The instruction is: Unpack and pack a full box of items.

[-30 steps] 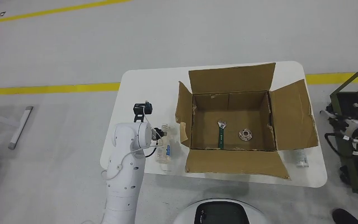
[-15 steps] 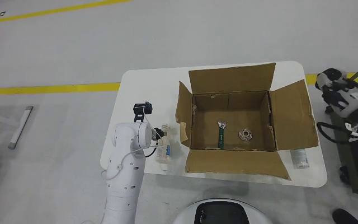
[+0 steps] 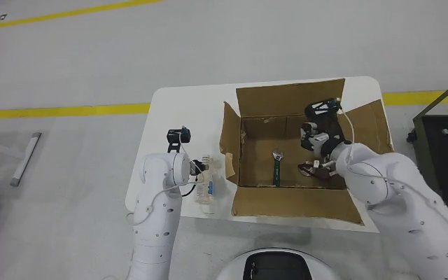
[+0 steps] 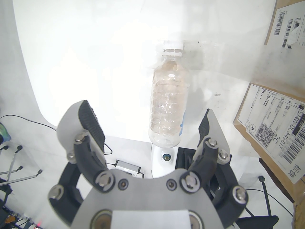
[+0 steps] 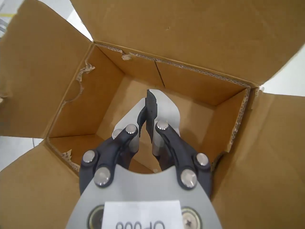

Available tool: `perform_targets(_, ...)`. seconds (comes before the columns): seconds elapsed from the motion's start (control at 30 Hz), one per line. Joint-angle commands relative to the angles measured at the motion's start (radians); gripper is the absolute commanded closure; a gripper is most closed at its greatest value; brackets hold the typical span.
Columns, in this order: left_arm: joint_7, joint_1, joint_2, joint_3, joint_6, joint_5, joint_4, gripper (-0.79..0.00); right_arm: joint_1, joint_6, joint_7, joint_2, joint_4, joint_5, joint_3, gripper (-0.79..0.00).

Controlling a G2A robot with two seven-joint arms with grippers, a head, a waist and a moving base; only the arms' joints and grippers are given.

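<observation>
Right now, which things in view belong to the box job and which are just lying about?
Job: cardboard box; wrench inside it; bottle on the table beside it.
Lying about: yellow floor line; grey bar on the floor; dark rack beside the table.

white table [image 3: 183, 112] on grey floor [image 3: 70, 63] with 2 yellow lines [image 3: 70, 110]

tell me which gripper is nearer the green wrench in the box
Right. The right gripper hangs shut over the open box, just to one side of the wrench. The left gripper is outside the box, open by the bottle on the table.
</observation>
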Motion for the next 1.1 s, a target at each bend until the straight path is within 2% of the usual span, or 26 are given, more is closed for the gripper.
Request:
perform_targets(0.0,0.0,0.0,0.0,0.0,0.0,0.0,0.0,-0.785,0.008,0.012,0.0,-0.002,0.006,0.008,-0.004,0.0)
perform_targets(0.4,0.0,0.0,0.0,0.0,0.0,0.0,0.0,-0.785,-0.005,-0.009,-0.016,-0.002,-0.002,0.003,-0.004,0.0)
perform_targets(0.53,0.0,0.0,0.0,0.0,0.0,0.0,0.0,-0.785,0.026,0.028,-0.016,-0.012,0.022,-0.011,-0.059,0.0)
perform_targets(0.67,0.0,0.0,0.0,0.0,0.0,0.0,0.0,-0.785,0.128,0.11,0.011,-0.042,0.121,-0.047,-0.197,0.0)
perform_targets(0.87,0.0,0.0,0.0,0.0,0.0,0.0,0.0,-0.785,0.356,0.187,0.148,-0.112,0.35,-0.137,-0.439,0.0)
perform_targets(1.07,0.0,0.0,0.0,0.0,0.0,0.0,0.0,-0.785,0.478,0.24,0.25,-0.168,0.512,-0.111,-0.524,0.0)
